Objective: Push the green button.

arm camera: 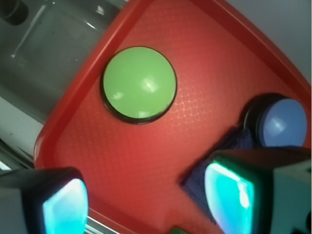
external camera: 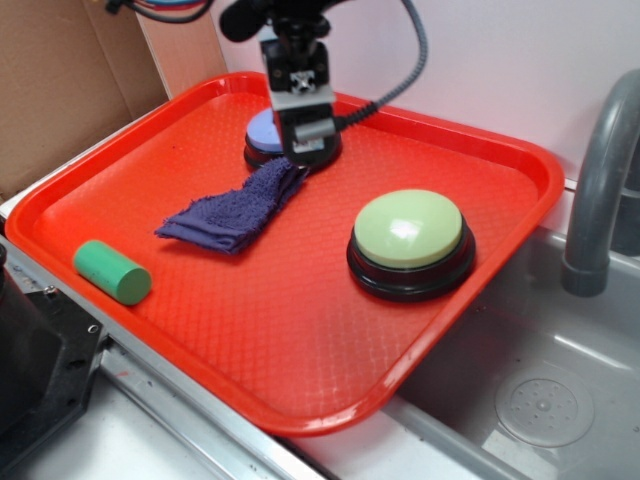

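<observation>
On the red tray [external camera: 470,290], the green button [external camera: 410,230] sat near the right rim, untouched. Well apart from it, the gripper [external camera: 306,150] hung over the blue button [external camera: 264,132] and the purple cloth [external camera: 235,212], its fingers [arm camera: 66,207] spread and holding nothing.

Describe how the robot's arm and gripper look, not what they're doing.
In the exterior view the gripper is a boxy silver-grey metal block below a black arm, with a black-and-white square marker on its face and a dark grey cable looping off to the right. In the wrist view its fingers are dark blocks with glossy teal-cyan pads.
</observation>
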